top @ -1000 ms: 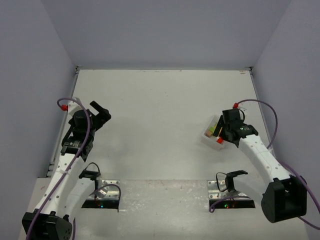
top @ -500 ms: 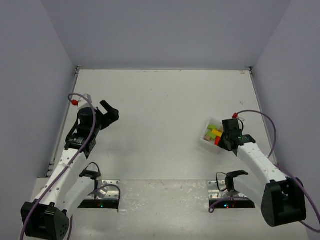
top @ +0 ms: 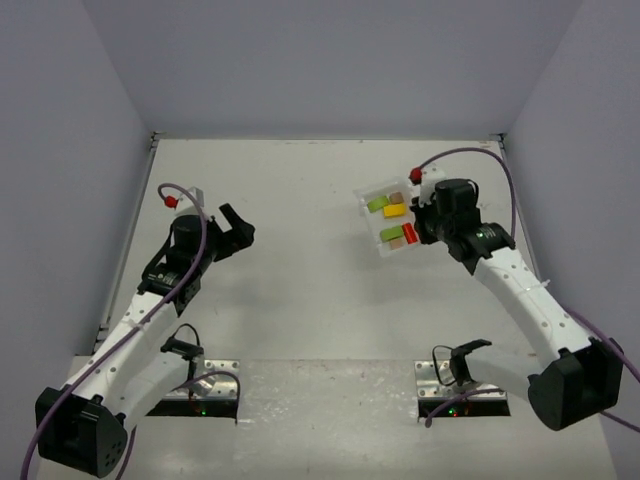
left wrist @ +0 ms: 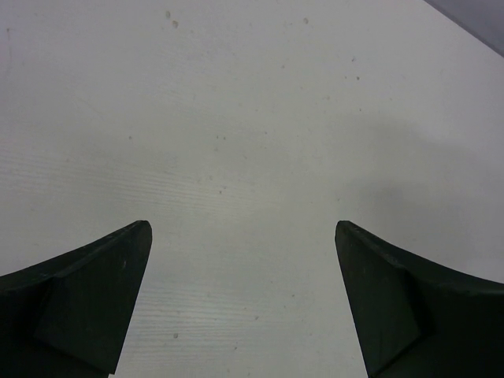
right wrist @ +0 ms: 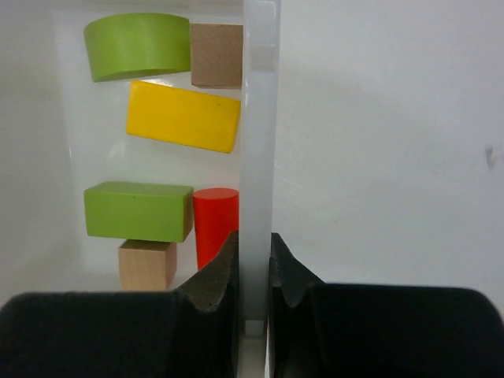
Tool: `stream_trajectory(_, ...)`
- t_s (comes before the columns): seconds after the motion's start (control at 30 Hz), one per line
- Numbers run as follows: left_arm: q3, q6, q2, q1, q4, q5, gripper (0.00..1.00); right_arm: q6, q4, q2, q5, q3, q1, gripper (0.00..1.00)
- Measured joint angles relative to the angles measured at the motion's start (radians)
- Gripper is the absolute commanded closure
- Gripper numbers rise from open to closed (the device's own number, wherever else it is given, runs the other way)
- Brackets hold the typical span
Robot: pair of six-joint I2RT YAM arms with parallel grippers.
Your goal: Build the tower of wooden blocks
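My right gripper (right wrist: 253,244) is shut on the side wall of a white tray (right wrist: 260,118), one finger inside and one outside. Loose wood blocks lie in the tray: a curved lime green one (right wrist: 138,46), a tan one (right wrist: 216,55), a yellow bar (right wrist: 183,116), a green bar (right wrist: 138,210), a red-orange cylinder (right wrist: 214,224) and a tan cube (right wrist: 146,265). From above, the tray (top: 372,195) sits right of centre, just left of the right gripper (top: 422,222). No tower is in view. My left gripper (top: 240,228) is open over bare table (left wrist: 240,228).
Grey walls close in the table at the back and on both sides. Two small metal mounts with cables (top: 200,385) (top: 455,385) sit near the front edge between the arm bases.
The right gripper has shut on the tray wall and carried the tray away from me and to the left. The left arm has moved to the right, still open.
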Motion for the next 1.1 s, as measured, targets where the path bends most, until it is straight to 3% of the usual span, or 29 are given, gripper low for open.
stream_trajectory(0.17,0.0,-0.001,0.014,-0.007,0.02,0.019,0.0,-0.337,0.012,0.114,-0.018,0.147,0.203,1.0)
stream_trajectory(0.37,0.0,0.0,0.014,-0.007,0.041,0.063,0.0,-0.654,0.013,0.2,-0.071,0.204,0.254,1.0)
stream_trajectory(0.63,-0.036,-0.012,0.016,-0.007,0.074,0.123,0.0,-0.982,0.127,0.373,0.14,0.168,0.415,1.0)
stream_trajectory(1.1,-0.124,-0.016,0.012,-0.008,0.085,0.14,0.0,-1.294,0.467,0.491,0.605,0.055,0.469,1.0)
